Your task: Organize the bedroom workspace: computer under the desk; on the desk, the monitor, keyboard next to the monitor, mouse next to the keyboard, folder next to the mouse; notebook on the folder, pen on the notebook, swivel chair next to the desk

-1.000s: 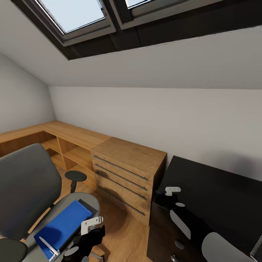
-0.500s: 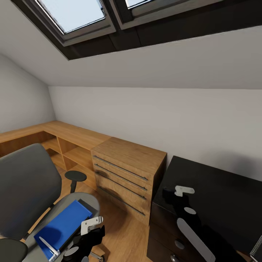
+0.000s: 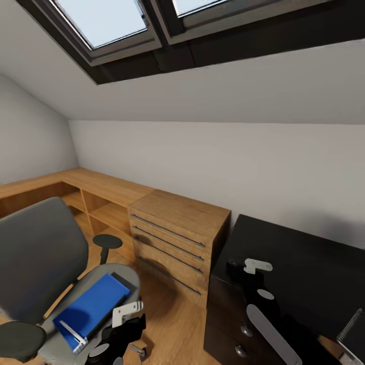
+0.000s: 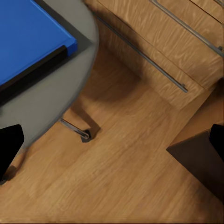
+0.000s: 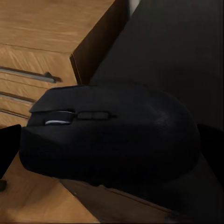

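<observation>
A blue folder (image 3: 91, 306) lies on the grey seat of the swivel chair (image 3: 35, 258) at the lower left of the head view. My left gripper (image 3: 128, 323) hangs open just right of the seat, above the wooden floor; in the left wrist view its fingers (image 4: 9, 149) stand wide apart with the folder (image 4: 28, 37) off to one side. My right gripper (image 3: 239, 268) is over the left end of the black desk (image 3: 304, 263), shut on a black mouse (image 5: 112, 140). A spiral notebook (image 3: 355, 332) lies on the desk's near right.
A wooden drawer unit (image 3: 177, 238) stands between the chair and the desk, with low wooden shelving (image 3: 96, 203) running along the wall to the left. A chair caster (image 4: 85, 135) rests on the floor below the seat. Skylights (image 3: 106, 20) sit in the sloped ceiling.
My right gripper has carried the mouse a little rightward over the desk's left end. The head view has shifted slightly, bringing more of the notebook into view. The left arm has stayed put.
</observation>
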You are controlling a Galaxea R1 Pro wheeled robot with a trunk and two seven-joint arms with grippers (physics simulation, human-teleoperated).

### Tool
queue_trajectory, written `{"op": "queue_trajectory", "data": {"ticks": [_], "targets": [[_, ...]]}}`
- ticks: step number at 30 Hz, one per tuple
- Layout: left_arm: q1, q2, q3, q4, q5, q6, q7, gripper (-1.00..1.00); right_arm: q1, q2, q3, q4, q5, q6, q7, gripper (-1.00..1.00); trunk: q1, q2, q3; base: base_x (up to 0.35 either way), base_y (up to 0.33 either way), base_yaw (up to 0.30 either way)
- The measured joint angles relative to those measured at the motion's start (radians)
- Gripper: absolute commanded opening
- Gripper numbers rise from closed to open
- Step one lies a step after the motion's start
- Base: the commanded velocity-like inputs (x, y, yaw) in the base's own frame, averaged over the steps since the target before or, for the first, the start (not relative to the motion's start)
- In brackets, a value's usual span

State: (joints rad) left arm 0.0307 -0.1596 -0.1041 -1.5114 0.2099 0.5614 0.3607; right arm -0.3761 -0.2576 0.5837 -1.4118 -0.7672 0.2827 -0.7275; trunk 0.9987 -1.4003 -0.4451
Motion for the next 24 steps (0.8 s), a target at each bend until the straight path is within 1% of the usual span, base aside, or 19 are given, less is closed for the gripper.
{"op": "queue_trajectory", "data": {"ticks": [4,7,10,14,21,22,24], "targets": [[0.000,0.000,0.000,-0.004,0.000,-0.012,-0.001,1.00,0.000,-0.003,-0.003,0.004,-0.001,0.000,-0.001,-1.00,0.000,0.000,0.000,-0.336,0.000,-0.025],[0.000,0.000,-0.001,-0.005,0.000,-0.016,-0.002,1.00,0.000,-0.004,-0.003,0.005,-0.001,0.000,-0.001,-1.00,0.000,0.000,0.002,-0.334,0.009,-0.133],[0.000,0.000,-0.001,-0.006,0.000,-0.017,-0.003,1.00,0.000,-0.004,-0.004,0.005,-0.001,0.000,-0.002,-1.00,0.000,0.000,0.005,-0.236,0.123,-0.195],[0.000,0.000,-0.001,-0.004,0.001,-0.017,-0.005,1.00,0.000,-0.005,-0.004,0.005,-0.001,0.000,-0.002,-1.00,-0.001,0.000,0.009,-0.064,0.082,-0.239],[0.000,0.000,-0.002,-0.003,0.000,-0.018,-0.008,1.00,0.000,-0.005,-0.004,0.006,-0.001,0.000,-0.002,-1.00,-0.001,0.000,0.011,-0.008,0.010,-0.282],[0.000,0.000,-0.002,-0.004,0.000,-0.018,-0.008,1.00,0.000,-0.005,-0.005,0.006,-0.001,0.000,-0.002,-1.00,-0.001,0.000,0.011,-0.001,0.001,-0.151],[0.000,0.000,-0.002,-0.004,0.000,-0.018,-0.009,1.00,0.000,-0.005,-0.009,0.006,0.000,0.000,-0.002,-1.00,-0.008,0.014,0.017,0.000,0.000,-0.052]]}}
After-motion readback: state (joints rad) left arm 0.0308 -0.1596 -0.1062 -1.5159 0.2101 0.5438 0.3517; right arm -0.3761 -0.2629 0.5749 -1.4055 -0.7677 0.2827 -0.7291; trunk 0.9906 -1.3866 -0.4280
